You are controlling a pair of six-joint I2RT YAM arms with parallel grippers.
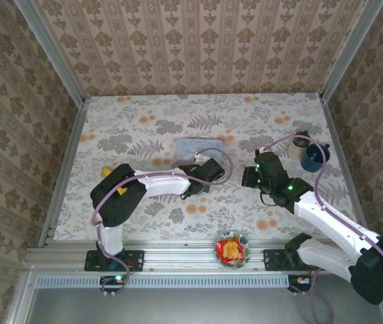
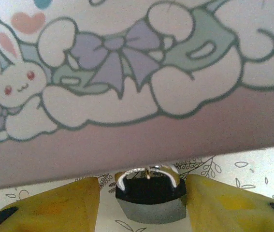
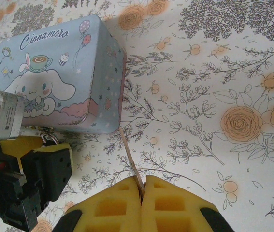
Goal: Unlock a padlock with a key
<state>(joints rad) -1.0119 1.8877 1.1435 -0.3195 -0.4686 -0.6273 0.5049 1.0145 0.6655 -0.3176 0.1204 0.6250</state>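
Observation:
The padlock point(image 2: 150, 199), a small dark body with a silvery shackle, lies on the cloth against the side of the light blue tin point(image 2: 141, 72). My left gripper point(image 2: 141, 181) has its jaws on either side of it. The right-hand finger point(image 2: 233, 203) touches the body, while a strip of cloth shows between the body and the left-hand finger point(image 2: 54, 208). In the top view the left gripper point(image 1: 201, 177) sits at the near edge of the tin point(image 1: 198, 147). My right gripper point(image 3: 142, 188) is shut on the key point(image 3: 131, 159). Its thin blade points up-left toward the tin's corner point(image 3: 120, 121).
A dark round-lidded jar point(image 1: 311, 156) stands at the far right near the wall. A small bowl of red and yellow bits point(image 1: 232, 247) sits at the table's near edge between the arm bases. Metal rails border the flowered cloth point(image 1: 144, 121).

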